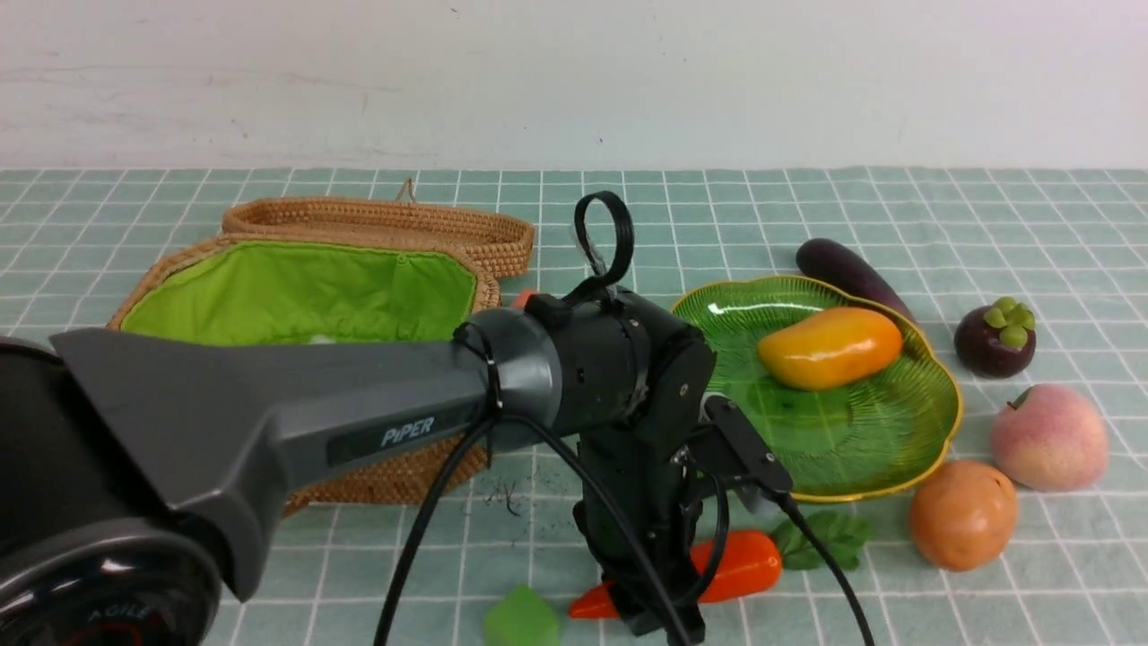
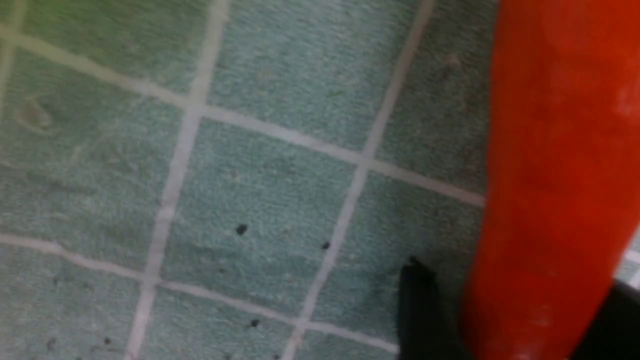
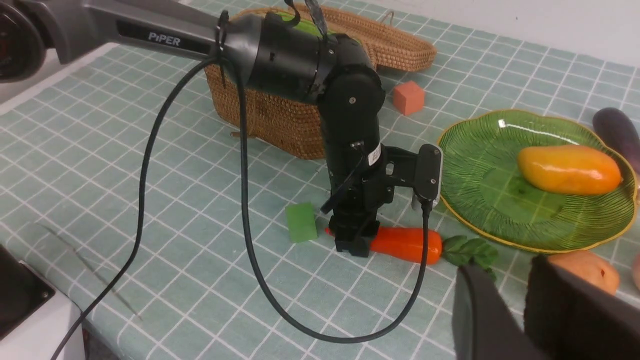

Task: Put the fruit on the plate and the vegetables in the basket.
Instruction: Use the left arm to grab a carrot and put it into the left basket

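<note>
My left gripper (image 1: 659, 619) reaches straight down near the table's front edge and is closing on the orange carrot (image 1: 744, 565), which lies on the cloth with its green leaves pointing right. The left wrist view shows the carrot (image 2: 550, 175) filling the space between the two dark fingers. The green glass plate (image 1: 843, 449) holds the yellow-orange mango (image 1: 830, 347). To its right lie the peach (image 1: 1049, 437), the mangosteen (image 1: 994, 339), the orange (image 1: 962, 514) and the eggplant (image 1: 847, 274). The wicker basket (image 1: 296, 296) stands open at the left. My right gripper (image 3: 505, 267) hovers slightly open and empty.
A small green cube (image 1: 520, 619) lies just left of the carrot's tip. A salmon-pink cube (image 3: 408, 97) sits between basket and plate. The basket's lid (image 1: 377, 224) lies folded back behind it. The left arm's cable (image 3: 240, 250) loops over the cloth.
</note>
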You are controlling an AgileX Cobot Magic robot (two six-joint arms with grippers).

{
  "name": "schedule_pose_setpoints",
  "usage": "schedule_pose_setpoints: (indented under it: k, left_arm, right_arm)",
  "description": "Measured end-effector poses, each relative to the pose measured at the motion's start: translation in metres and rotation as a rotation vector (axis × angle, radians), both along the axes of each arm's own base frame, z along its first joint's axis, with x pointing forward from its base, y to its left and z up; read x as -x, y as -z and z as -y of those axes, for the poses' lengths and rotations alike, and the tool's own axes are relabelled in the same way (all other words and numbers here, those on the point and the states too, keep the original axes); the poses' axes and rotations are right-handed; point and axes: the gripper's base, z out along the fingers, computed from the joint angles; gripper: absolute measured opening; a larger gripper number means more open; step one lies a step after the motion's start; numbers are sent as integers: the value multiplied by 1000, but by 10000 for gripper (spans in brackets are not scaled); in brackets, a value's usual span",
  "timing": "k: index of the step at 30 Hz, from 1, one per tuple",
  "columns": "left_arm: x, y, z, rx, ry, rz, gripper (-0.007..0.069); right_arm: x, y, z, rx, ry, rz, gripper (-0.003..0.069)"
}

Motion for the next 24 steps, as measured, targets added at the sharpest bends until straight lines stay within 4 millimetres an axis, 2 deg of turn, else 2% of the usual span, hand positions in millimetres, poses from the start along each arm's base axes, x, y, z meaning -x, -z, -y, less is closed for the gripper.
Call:
schedule_pose_setpoints:
  k: [1,5,8,11,12,14,16,17,18,19,20,22,23,24]
  left_arm:
    - [-1,0,0,-3,5,9,241]
    - [1,-3,-1,-12,34,17,245]
    - [8,-17,0,-21,86,27,245]
    - [26,-56,3,4,169,97,245]
    - [33,-78,1,18,190,144,245]
    - [41,-106,-7,16,216,223,245]
    - [44,-125,-16,8,221,276,245]
    - [41,-149,-36,-36,212,365,245]
    - [37,-162,-50,-64,194,418,245]
    - [37,-167,-54,-66,188,433,245]
    - [28,-185,-79,-118,145,511,245]
    - [20,-193,-97,-156,106,556,245]
    - [10,-201,-117,-195,59,594,245]
    - [8,-203,-123,-206,49,600,245]
  right_arm:
    - [0,0,0,0,0,-1,163]
    - [0,0,0,0,0,-2,165]
    - [0,0,0,0,0,-2,162]
    - [-1,1,0,1,0,-4,162]
    - [-1,1,0,1,0,-4,162]
    - [-1,1,0,3,-1,-3,162]
    - [-1,1,0,4,-1,-2,162]
    - [-1,0,0,0,5,8,162]
    - [-2,-1,0,-6,13,25,162]
    - [-3,-2,1,-10,18,34,162]
    - [-5,-6,2,-30,38,78,162]
    - [-7,-9,2,-46,51,110,162]
    - [-9,-14,3,-72,71,161,165]
    - [-9,-15,3,-80,76,174,165]
